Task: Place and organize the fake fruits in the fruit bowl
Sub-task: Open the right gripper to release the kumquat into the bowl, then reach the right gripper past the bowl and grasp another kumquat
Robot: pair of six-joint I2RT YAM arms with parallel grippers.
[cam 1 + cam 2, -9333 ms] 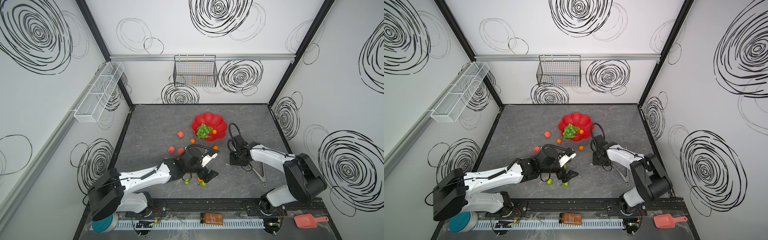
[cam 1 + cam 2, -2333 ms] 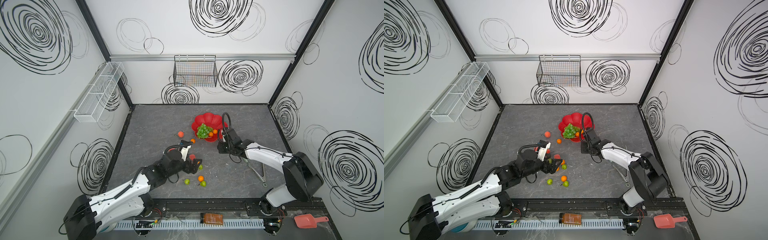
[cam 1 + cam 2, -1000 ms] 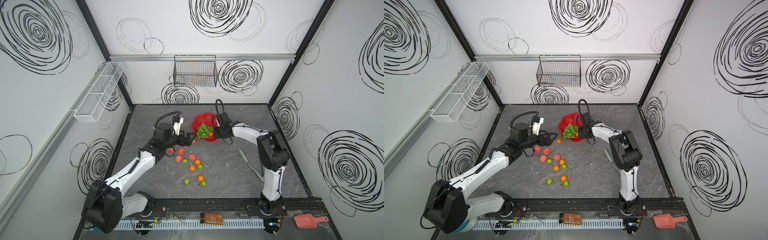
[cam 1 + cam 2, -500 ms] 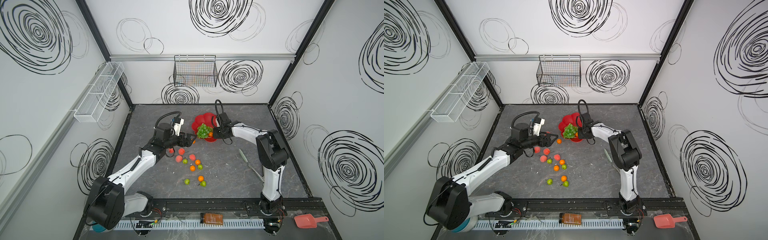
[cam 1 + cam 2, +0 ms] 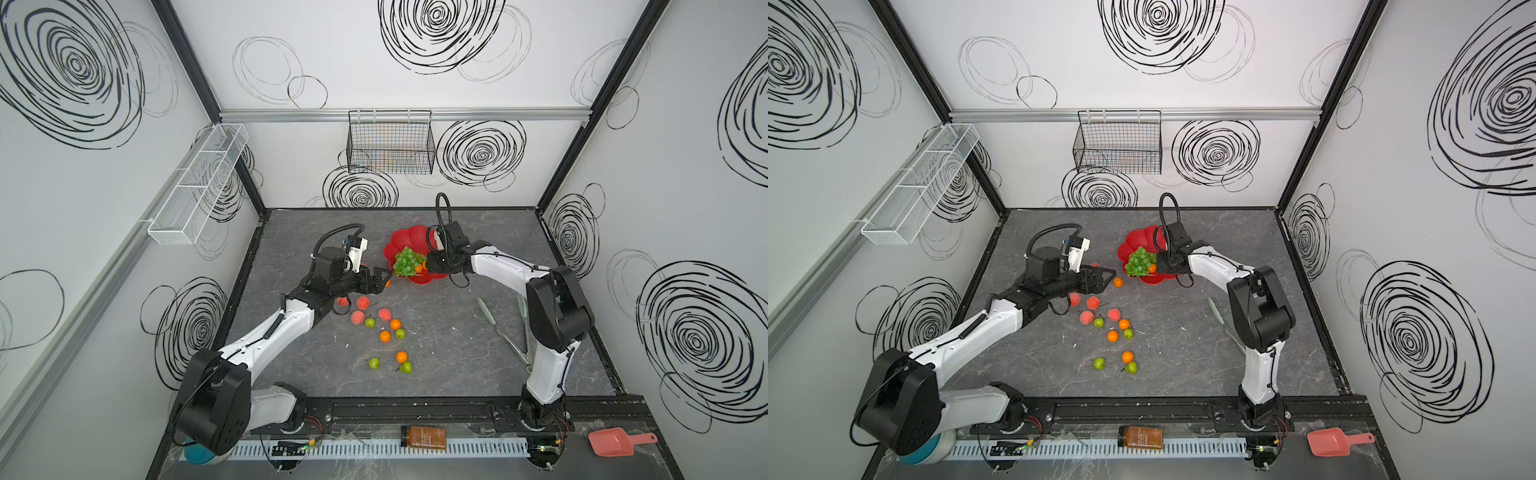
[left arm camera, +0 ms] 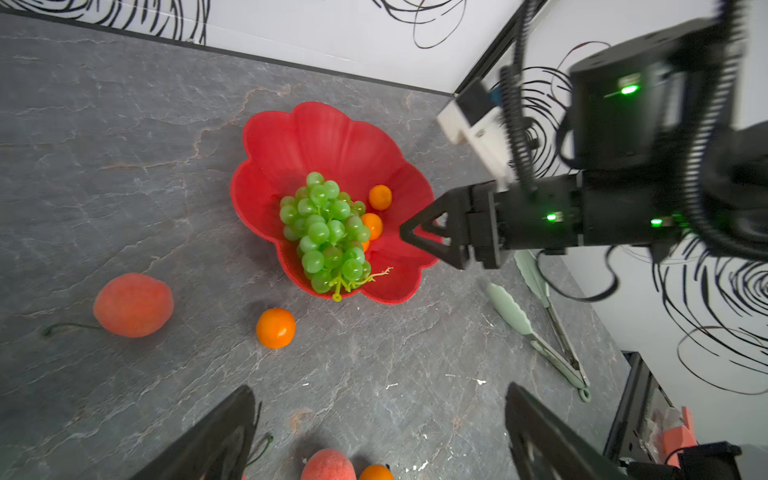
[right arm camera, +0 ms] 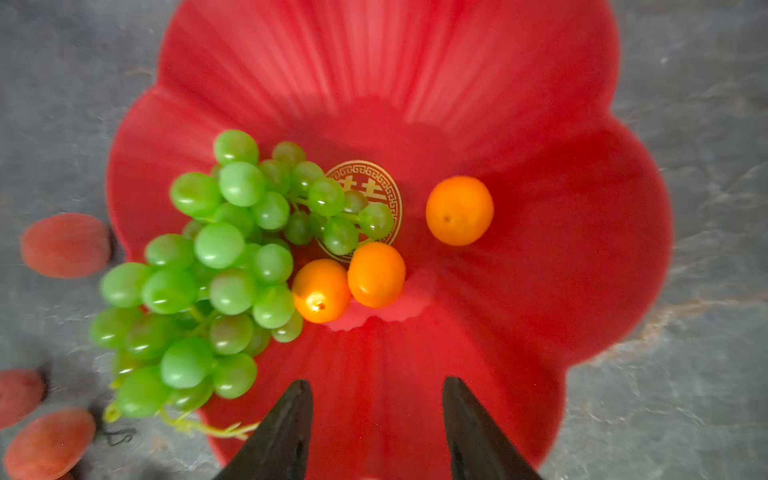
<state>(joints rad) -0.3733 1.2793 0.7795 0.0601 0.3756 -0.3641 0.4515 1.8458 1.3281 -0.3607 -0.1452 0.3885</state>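
The red flower-shaped fruit bowl (image 5: pixel 409 243) (image 5: pixel 1142 239) (image 7: pixel 540 249) holds a bunch of green grapes (image 5: pixel 405 262) (image 7: pixel 220 270) and three oranges (image 7: pixel 459 210) (image 7: pixel 376 274) (image 7: pixel 321 291). My right gripper (image 5: pixel 429 267) (image 7: pixel 376 384) hovers over the bowl's near petal, open, nothing between its fingers. My left gripper (image 5: pixel 384 276) (image 6: pixel 380 388) stands wide open just left of the bowl, beside a loose orange (image 5: pixel 387 284) (image 6: pixel 275 328). Peaches (image 5: pixel 363 302), green apples (image 5: pixel 370 322) and oranges (image 5: pixel 385 336) lie scattered on the table in front.
Pale-green tongs (image 5: pixel 498 328) (image 6: pixel 536 332) lie right of the loose fruit, near my right arm. A black wire basket (image 5: pixel 390 141) hangs on the back wall and a white mesh shelf (image 5: pixel 199 183) on the left wall. A pink scoop (image 5: pixel 615 442) lies outside the front rail.
My right gripper's jaws have parted over the bowl. The left arm has crept slightly toward the bowl, still open.
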